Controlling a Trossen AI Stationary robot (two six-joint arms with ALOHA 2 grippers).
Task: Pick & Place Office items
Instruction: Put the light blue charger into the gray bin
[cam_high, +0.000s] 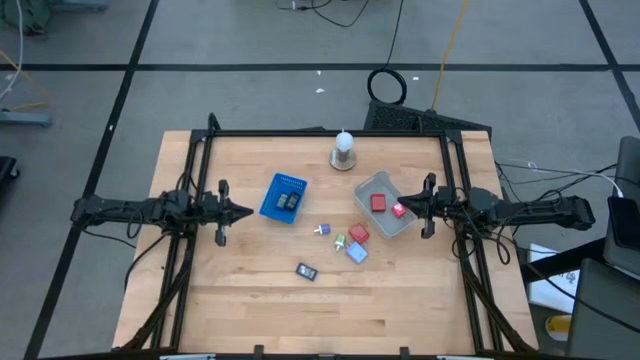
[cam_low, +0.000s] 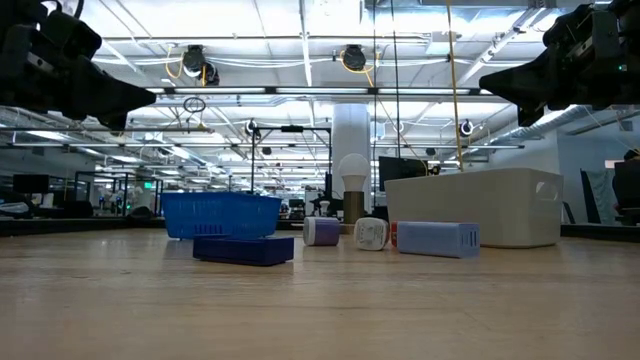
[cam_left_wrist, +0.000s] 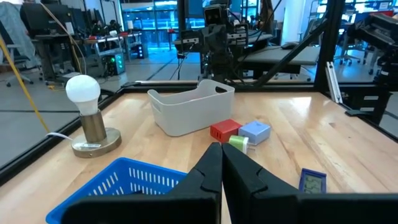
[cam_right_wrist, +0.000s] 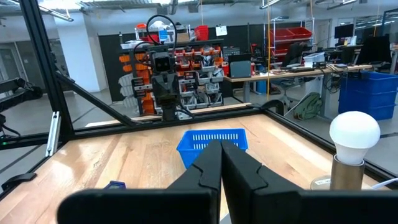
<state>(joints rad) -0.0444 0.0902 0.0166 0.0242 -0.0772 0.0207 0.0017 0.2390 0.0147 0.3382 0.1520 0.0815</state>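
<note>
The wooden desk holds everything. On it sit the blue basket, with two dark pieces already inside, and the grey tray, with two red blocks inside. A white bulb on a round base stands near the far edge.

The left pincer hangs just beside the basket. Its two fingers are pressed together and hold nothing. The right pincer hangs over the tray's edge, also pressed together and holding nothing.

The loose office items lie between the two bins, nearer the front. There is a red block, a blue block, a small green bit, a purple-white bit and a dark piece that sits off by itself.

The next job looks like picking up one loose piece. To do it well, the pincer should open first, then come straight down over one piece only. The red, blue and green ones sit very close, so a careless grab could bump the others. The dark piece alone is the easiest pick. Squeeze gently, lift straight up, and drop it well inside a bin.
</note>
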